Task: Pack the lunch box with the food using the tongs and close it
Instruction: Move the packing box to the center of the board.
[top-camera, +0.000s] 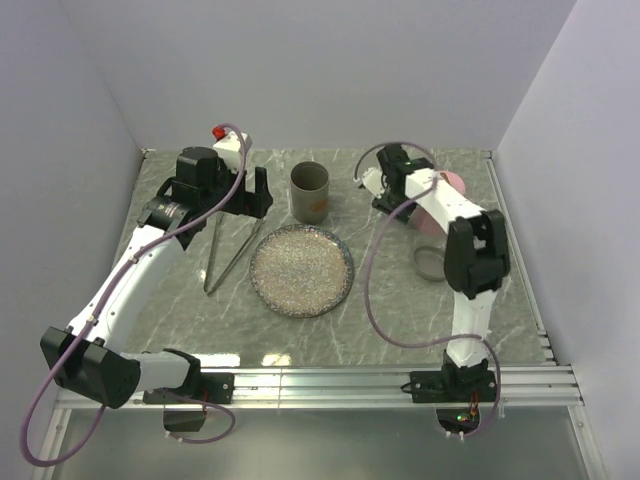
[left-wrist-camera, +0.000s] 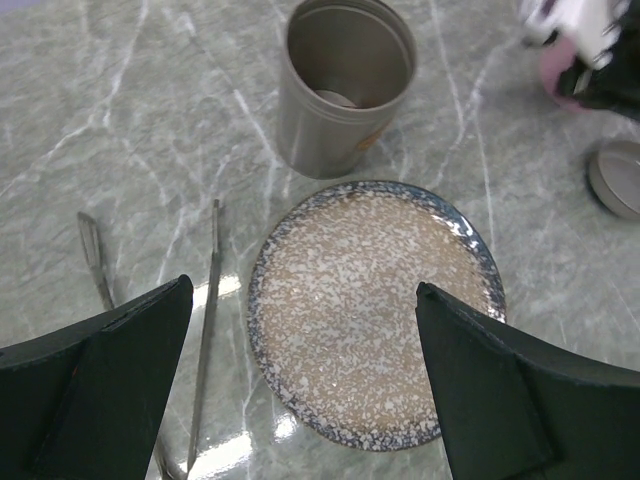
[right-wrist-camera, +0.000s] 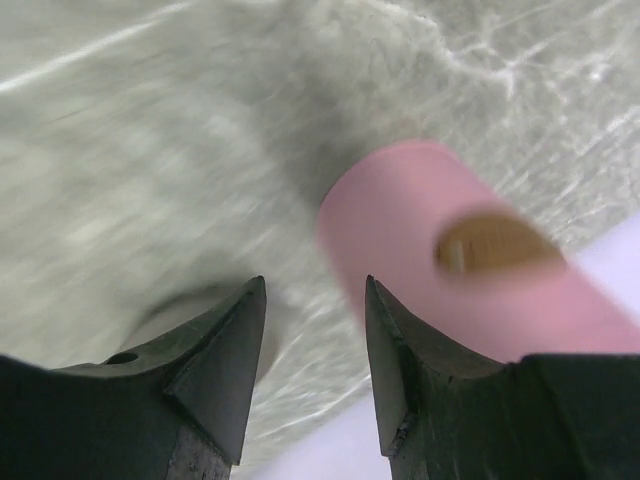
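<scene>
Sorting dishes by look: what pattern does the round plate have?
Plate: speckled beige-silver, darker mottled rim; clearest in the left wrist view.

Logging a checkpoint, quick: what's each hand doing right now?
Left hand: wide open, empty.
Right hand: partly open, holding nothing.

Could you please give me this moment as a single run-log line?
left gripper: open, hovering near thin grey metal tongs lying on table | right gripper: open, by pink cylindrical container | speckled round plate: no food
</scene>
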